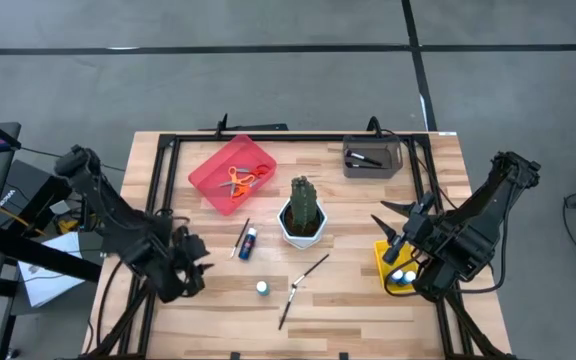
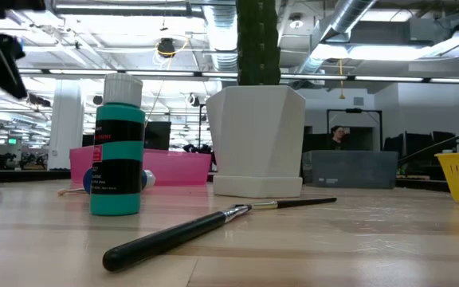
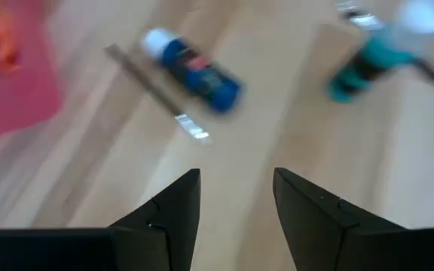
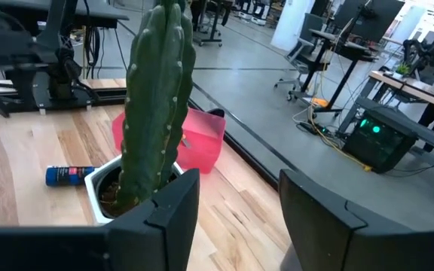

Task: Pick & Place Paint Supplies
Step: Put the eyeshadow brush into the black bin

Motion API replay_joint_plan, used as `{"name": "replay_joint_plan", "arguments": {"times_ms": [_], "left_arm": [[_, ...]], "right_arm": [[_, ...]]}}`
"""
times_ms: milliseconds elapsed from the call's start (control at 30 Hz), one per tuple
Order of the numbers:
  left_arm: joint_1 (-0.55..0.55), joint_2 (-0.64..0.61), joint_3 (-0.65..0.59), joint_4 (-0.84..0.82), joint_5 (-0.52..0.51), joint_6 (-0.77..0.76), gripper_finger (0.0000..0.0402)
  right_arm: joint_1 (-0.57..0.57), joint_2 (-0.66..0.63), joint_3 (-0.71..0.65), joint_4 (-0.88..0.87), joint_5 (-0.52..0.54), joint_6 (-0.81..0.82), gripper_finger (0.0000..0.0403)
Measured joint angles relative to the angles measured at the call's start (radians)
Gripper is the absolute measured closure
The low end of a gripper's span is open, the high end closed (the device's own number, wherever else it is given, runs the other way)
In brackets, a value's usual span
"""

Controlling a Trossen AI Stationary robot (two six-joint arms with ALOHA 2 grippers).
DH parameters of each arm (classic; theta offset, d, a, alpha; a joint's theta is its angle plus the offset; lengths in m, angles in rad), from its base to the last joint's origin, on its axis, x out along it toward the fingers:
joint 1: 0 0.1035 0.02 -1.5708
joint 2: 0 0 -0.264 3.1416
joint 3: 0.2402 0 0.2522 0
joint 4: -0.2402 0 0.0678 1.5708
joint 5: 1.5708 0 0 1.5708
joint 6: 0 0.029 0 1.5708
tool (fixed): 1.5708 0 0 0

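Note:
A blue paint bottle [image 1: 250, 240] with a white cap lies on its side on the table beside a thin brush [image 1: 240, 238]; both show blurred in the left wrist view, bottle [image 3: 198, 71] and brush [image 3: 153, 90]. A teal bottle [image 1: 262, 288] stands upright near the front. Two dark brushes [image 1: 306, 276] lie crossed beside it. Orange scissors [image 1: 238, 182] lie in the pink tray [image 1: 218, 160]. My left gripper [image 3: 236, 177] hovers open at the table's left, pointing down toward the blue bottle. My right gripper [image 4: 238, 177] is open above the yellow bin [image 1: 381, 262], which holds white-capped bottles [image 1: 403, 275].
A green cactus in a white pot [image 1: 302, 212] stands mid-table between the two arms. A grey bin [image 1: 371, 158] with a dark object sits at the far right. A black frame runs along the table's far and side edges.

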Motion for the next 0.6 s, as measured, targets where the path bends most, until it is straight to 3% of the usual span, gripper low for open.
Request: {"name": "replay_joint_plan", "arguments": {"times_ms": [300, 600], "left_arm": [[0.015, 0.264, -0.073, 0.122, 0.012, -0.093, 0.0218], [0.012, 0.427, -0.073, 0.25, -0.102, -0.146, 0.0224]], "right_arm": [[0.001, 0.0, 0.0, -0.003, -0.001, 0.0, 0.0226], [0.001, 0.0, 0.0, -0.002, -0.003, -0.016, 0.0226]]}}
